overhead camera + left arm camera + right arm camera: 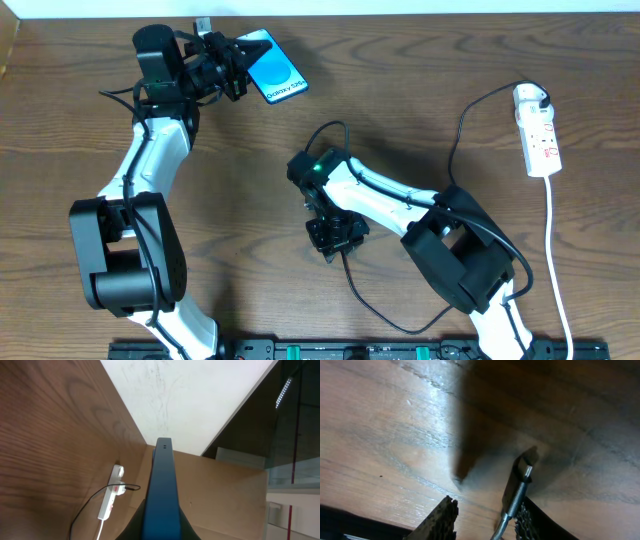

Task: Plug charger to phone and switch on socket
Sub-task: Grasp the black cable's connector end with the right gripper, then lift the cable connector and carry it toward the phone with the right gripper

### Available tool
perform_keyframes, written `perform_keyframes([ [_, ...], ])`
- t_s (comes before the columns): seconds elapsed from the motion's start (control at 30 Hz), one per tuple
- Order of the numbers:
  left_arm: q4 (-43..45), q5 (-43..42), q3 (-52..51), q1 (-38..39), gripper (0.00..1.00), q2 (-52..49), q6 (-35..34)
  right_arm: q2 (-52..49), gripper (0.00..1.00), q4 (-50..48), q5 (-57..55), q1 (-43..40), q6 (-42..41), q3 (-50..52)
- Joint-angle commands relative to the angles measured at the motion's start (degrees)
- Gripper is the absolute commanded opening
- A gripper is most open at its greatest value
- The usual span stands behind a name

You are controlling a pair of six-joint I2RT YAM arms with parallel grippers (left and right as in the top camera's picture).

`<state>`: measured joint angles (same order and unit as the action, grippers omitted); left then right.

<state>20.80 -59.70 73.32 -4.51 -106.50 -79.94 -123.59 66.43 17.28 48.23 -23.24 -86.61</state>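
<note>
- Fingertips of the right gripper (485, 511) sit at the bottom edge of the right wrist view, cut off by the frame. They stand partly spread on either side of the charger (516, 491).
- Its small plug lies just beside the right-hand pad (524, 519), with a clear gap to the other pad. Whether that near pad actually touches the plug is hard to make out in the shadow.
- From overhead, this gripper points down at the wooden table (420, 60) near its middle. It hides the plug there entirely.
- Black cable trails from under it toward the front edge in a loop, then slips behind the right arm.
- Farther back on the right lies the socket (537, 130), flat on the table, its white lead running to the front edge. Its switches are too small to read.
- Farthest, at the back left, the left gripper (232, 68) pinches the phone (272, 66) by one end, well apart from the plug.
- The blue screen shows overhead. The left wrist view shows the phone only edge-on, and it covers most of the clamped fingers.
</note>
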Motion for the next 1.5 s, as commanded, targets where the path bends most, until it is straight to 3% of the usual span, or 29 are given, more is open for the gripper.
perform_keyframes([
  [0.0,0.5,-1.4,0.3,-0.3,0.07,1.1,-0.9,-1.7,0.31,0.2,-0.4,-0.6,-0.1,-0.7],
  [0.3,0.5,-1.4,0.3,-0.3,0.08,1.0,-0.9,-2.1,0.01,-0.3,-0.2,-1.9,-0.5,-0.8],
  [0.6,0.6,-1.3,0.3,-0.3,0.07,1.0,-0.9,-2.1,0.01,-4.7,-3.0,-9.6,-0.9,-1.6],
  [0.93,0.6,-1.2,0.3,-0.3,0.07,1.1,-0.9,-2.1,0.01,-17.4,-23.9,-18.2,-1.6,-1.7],
  [1.07,0.6,-1.1,0.3,-0.3,0.07,1.0,-0.9,-2.1,0.01,-18.5,-25.6,-19.9,-2.2,-1.7],
  [1.1,0.6,-1.1,0.3,-0.3,0.07,1.0,-0.9,-2.1,0.05,-18.2,-25.6,-20.4,-2.5,-1.7],
  [1.17,0.7,-1.1,0.3,-0.3,0.08,1.0,-0.9,-2.1,0.3,-17.8,-25.6,-20.5,-2.5,-1.7],
  [1.2,0.8,-1.1,0.3,-0.3,0.07,1.0,-0.9,-2.1,0.52,-17.7,-25.5,-20.5,-2.6,-1.7],
  [1.27,0.8,-1.1,0.3,-0.3,0.07,1.0,-0.9,-2.1,0.83,-17.3,-25.5,-20.2,-2.9,-1.7],
  [1.33,0.8,-1.2,0.3,-0.3,0.07,1.0,-0.9,-2.1,0.92,-16.5,-25.5,-19.7,-4.0,-1.7],
  [1.47,0.8,-1.2,0.3,-0.3,0.07,1.0,-0.9,-2.1,0.92,-13.2,-21.8,-19.1,-8.4,-1.7],
])
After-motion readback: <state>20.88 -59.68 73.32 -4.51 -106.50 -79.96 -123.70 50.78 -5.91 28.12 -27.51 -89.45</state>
